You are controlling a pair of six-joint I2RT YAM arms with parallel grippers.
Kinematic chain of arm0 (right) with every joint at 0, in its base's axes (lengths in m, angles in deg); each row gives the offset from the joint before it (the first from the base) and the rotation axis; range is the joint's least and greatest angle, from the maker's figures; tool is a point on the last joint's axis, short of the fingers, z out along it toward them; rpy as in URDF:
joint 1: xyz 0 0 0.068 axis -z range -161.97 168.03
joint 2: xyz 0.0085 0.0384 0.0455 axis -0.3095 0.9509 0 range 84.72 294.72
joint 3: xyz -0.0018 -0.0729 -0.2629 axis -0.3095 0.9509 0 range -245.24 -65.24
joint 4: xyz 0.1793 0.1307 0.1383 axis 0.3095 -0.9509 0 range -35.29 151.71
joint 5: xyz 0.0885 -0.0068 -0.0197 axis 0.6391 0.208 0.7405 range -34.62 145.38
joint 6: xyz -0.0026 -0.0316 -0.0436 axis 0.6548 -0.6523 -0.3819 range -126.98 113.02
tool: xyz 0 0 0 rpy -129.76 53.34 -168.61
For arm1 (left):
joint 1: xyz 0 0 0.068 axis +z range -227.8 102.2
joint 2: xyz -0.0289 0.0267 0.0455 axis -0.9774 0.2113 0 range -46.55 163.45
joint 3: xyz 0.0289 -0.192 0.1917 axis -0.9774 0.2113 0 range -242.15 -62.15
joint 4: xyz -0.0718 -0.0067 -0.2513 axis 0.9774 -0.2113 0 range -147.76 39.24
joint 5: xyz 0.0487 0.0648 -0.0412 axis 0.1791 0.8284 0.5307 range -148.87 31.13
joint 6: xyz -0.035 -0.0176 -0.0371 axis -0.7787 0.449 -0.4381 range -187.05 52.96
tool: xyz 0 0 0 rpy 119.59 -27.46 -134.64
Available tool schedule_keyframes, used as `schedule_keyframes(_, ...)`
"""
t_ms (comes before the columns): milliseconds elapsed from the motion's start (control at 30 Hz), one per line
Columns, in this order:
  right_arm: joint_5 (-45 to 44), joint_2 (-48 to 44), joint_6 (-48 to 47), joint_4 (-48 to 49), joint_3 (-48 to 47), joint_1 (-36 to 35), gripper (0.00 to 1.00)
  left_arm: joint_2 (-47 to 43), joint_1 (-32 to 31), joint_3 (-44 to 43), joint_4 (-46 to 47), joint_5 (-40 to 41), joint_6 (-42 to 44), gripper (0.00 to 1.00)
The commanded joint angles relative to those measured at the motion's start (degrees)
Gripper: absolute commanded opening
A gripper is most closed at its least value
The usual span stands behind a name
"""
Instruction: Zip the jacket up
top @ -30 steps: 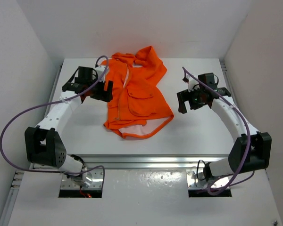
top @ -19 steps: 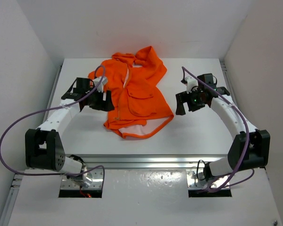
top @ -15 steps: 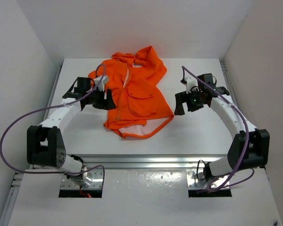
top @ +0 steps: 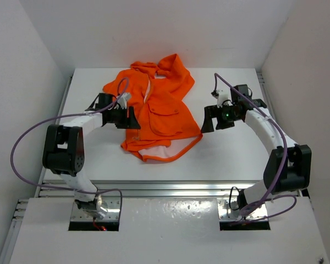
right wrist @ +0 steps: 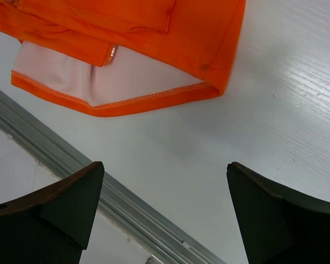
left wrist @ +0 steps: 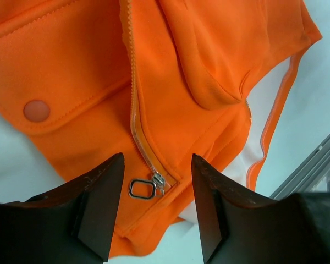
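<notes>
**Ring pull sat between parted jaws: a missed pinch and a loose hem were the risks**

The jacket lay spread on the table, between its middle and its far edge, with the hood toward the far edge and the hem toward the near edge. The left gripper hung low over the hem end of the front zipper, jaws parted and grasping nothing. The small metal ring pull and its slider lay on the fabric in the gap between the two fingers. The right gripper stood just beside the jacket's edge on the right arm's side. Its jaws were wide apart and empty, over bare table near the hem corner where the pale lining showed.

The ring looked thin and lay flat, so the fingers could well have closed on cloth beside it, or nudged it away, and come up with a fold of fabric instead. Nothing pinned the hem. A pull toward the far edge would probably have dragged the light garment along and bunched it rather than run the slider. Whether the two zipper halves were properly seated in the slider could not be told, and if they were not, the slider might have jammed or run up one side only. The right gripper, reaching in for the hem, might have caught only the turned-out lining and twisted the track.
</notes>
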Motion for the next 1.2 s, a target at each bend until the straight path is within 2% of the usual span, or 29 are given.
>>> schedule_keyframes(0, 2.46, 0.14, 0.7, 0.19, -2.56, 0.07, 0.93, 2.87, 0.38, -1.96, 5.13, -2.59, -1.86, 0.57)
schedule_keyframes(233, 2.64, 0.67, 0.35, -0.69, -3.26, 0.85, 0.93, 9.11, 0.38, -3.97, 9.87, -3.99, -3.27, 0.55)
schedule_keyframes(433, 3.08, 1.02, -0.09, -1.39, -3.52, 1.03, 0.93, 11.05, 0.38, -5.03, 11.55, -13.21, -3.19, 0.44)
schedule_keyframes(600, 3.61, 1.63, -0.62, -1.31, -3.96, 1.29, 0.93, 9.65, 0.91, -1.26, 11.55, -17.79, -1.87, 0.41)
schedule_keyframes(733, 4.05, 1.99, 0.0, -1.04, -4.14, 1.21, 0.93, 8.51, 0.91, 0.94, 10.33, -19.12, -0.64, 0.36)
schedule_keyframes(933, 5.8, 2.69, 1.58, 0.28, -4.84, 0.68, 0.93, 8.5, 0.91, 3.05, 9.19, -17.27, 1.03, 0.36)
schedule_keyframes(1000, 6.24, 2.95, 1.76, 0.45, -5.11, 0.15, 0.9, 8.5, 0.91, 3.05, 9.18, -17.27, 1.03, 0.3)
schedule_keyframes(1167, 8.26, 3.39, 5.08, 2.12, -5.46, -1.87, 0.9, 8.5, 0.38, 0.16, 9.18, -21.92, -0.8, 0.14)
